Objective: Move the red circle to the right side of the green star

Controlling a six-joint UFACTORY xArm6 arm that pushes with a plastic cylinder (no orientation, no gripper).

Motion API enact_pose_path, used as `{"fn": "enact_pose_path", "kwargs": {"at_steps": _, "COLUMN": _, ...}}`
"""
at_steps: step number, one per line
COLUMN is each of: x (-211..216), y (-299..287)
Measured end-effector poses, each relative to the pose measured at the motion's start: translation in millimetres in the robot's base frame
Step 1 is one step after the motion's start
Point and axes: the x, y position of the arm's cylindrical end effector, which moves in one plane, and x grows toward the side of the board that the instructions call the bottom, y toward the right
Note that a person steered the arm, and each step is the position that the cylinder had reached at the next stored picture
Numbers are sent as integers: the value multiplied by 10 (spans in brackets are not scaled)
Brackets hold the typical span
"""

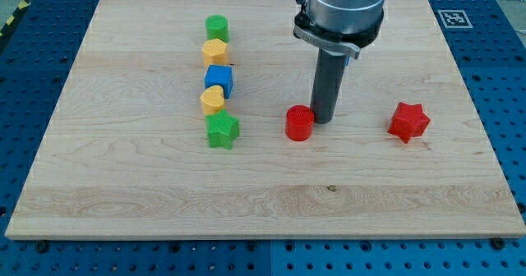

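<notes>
The red circle (299, 122) lies on the wooden board, right of centre. The green star (222, 131) lies to its left, with a clear gap between them. My tip (322, 120) stands just right of the red circle, touching or nearly touching its upper right edge. The rod rises from there to the arm's grey body at the view's top.
Above the green star runs a column of blocks: a yellow heart (212, 100), a blue cube (219, 80), a yellow hexagon (215, 52) and a green circle (217, 27). A red star (408, 121) lies at the view's right. The board's (123, 194) edges border a blue perforated table.
</notes>
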Motion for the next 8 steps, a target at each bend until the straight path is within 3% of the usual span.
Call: {"fn": "enact_pose_path", "kwargs": {"at_steps": 8, "x": 76, "y": -530}}
